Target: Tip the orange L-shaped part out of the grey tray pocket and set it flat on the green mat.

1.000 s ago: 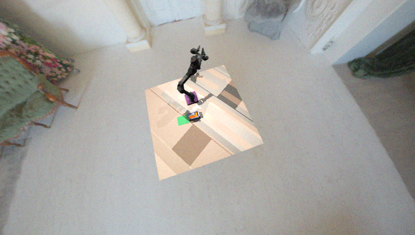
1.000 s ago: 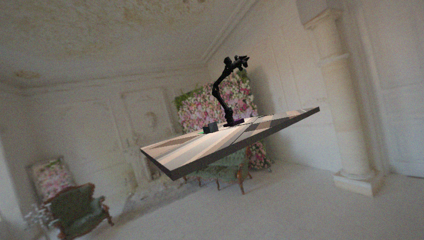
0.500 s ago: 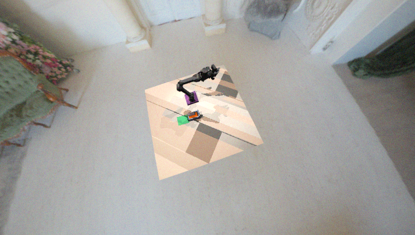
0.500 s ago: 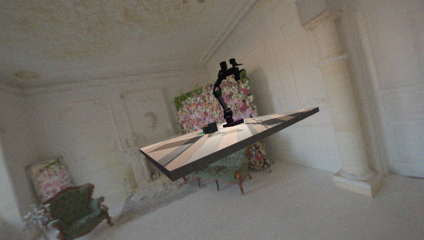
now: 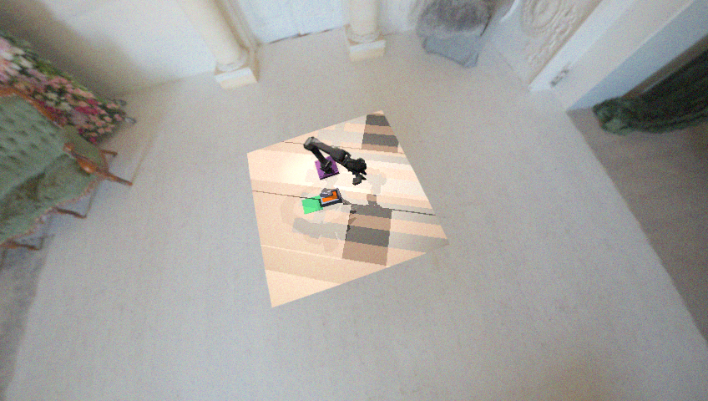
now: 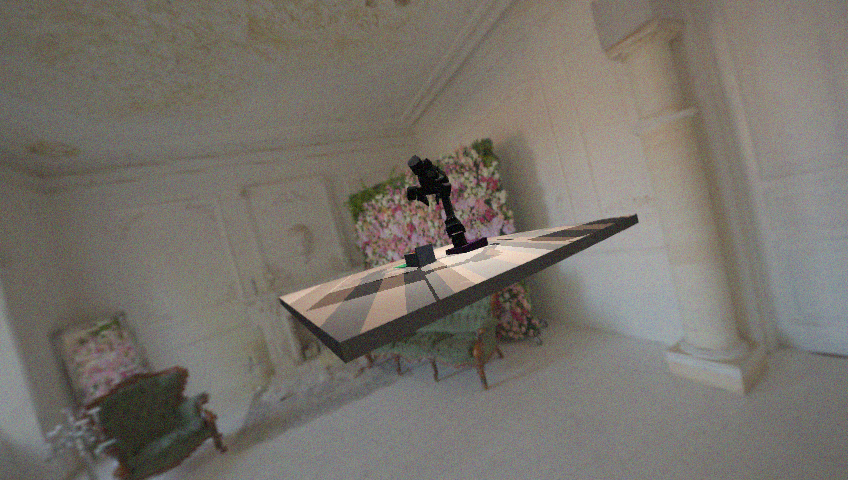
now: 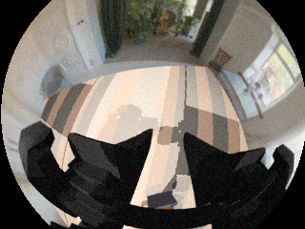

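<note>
Orange part (image 5: 330,197) flush in tray (image 5: 325,191) — untouched.

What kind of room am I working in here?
Probably a grand, old-fashioned drawing room: pale panelled walls with a column, green upholstered armchairs, and a flower wall behind the arm's striped table.

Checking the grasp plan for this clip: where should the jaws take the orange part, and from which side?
The orange part appears still seated in the grey tray, so no edge is exposed. After pressing its L-shaped end, pinch the raised opposite end from above, across its width. The gripper hangs apart from the tray, holding nothing.
</note>
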Motion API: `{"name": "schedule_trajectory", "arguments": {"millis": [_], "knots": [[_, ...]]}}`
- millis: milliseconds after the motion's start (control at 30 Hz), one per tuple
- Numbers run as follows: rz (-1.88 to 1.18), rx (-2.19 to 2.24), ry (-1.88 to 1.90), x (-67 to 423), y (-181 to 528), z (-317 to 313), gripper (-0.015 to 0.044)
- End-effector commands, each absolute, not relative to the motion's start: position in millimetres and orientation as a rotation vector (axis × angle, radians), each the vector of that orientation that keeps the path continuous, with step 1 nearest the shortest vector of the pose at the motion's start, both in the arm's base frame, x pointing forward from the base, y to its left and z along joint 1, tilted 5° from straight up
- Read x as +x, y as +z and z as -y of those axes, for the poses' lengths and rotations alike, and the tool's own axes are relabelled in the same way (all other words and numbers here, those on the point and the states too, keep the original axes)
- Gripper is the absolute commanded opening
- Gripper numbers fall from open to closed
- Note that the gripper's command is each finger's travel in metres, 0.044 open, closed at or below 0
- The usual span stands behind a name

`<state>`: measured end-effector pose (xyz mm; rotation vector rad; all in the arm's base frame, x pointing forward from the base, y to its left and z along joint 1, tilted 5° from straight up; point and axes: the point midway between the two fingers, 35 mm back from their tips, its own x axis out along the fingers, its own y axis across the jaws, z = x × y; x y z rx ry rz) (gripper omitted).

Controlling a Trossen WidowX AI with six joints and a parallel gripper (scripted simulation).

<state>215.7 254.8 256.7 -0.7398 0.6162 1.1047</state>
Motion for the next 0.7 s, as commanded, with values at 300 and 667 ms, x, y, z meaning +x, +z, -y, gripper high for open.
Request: {"name": "schedule_trajectory", "arguments": {"millis": [300,667], "knots": [[-1.477,-0.085,0.019,233.1,167.8,-60.7,0.018],[-1.477,-0.085,0.019,238.2,140.4,-60.4,0.018]]}}
